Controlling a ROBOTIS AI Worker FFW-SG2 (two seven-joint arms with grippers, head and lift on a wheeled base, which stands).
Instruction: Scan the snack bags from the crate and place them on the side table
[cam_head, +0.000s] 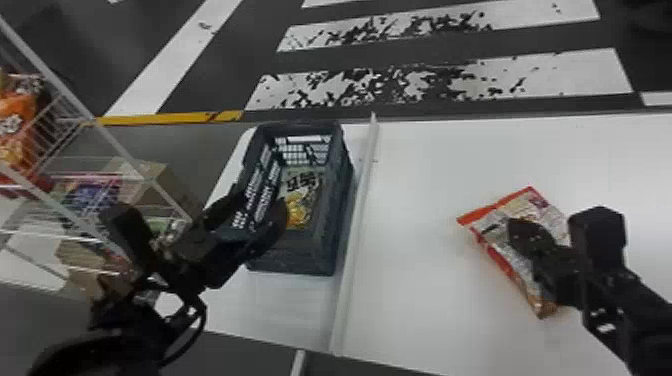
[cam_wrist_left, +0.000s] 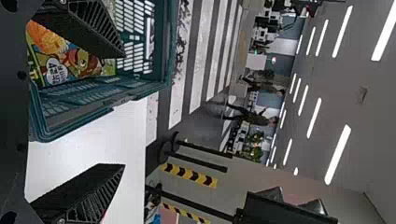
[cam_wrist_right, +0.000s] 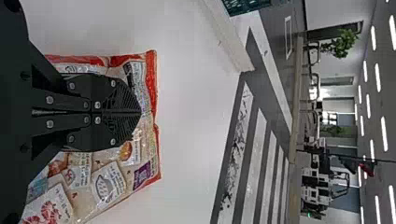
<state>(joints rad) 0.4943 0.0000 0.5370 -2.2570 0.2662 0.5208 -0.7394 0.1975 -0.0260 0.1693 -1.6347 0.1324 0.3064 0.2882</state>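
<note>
In the head view my left gripper (cam_head: 254, 214) is at the near left side of the dark crate (cam_head: 339, 220). In the left wrist view that gripper (cam_wrist_left: 123, 109) stands wide open, one finger over the crate's inside and the other outside it above white tabletop. A yellow-green snack bag (cam_head: 300, 200) lies in the crate; the left wrist view shows the same bag (cam_wrist_left: 65, 63). My right gripper (cam_head: 522, 231) is over a red-edged snack bag (cam_head: 505, 210) on the white table. In the right wrist view this gripper (cam_wrist_right: 140, 113) is shut, fingertips together, in front of the bag (cam_wrist_right: 102, 182).
A raised white strip (cam_head: 357, 220) divides the crate's surface from the wider white table (cam_head: 425, 280). At the left stands a wire rack (cam_head: 92, 120) with packaged goods. Beyond the tables lies a dark floor with white stripes.
</note>
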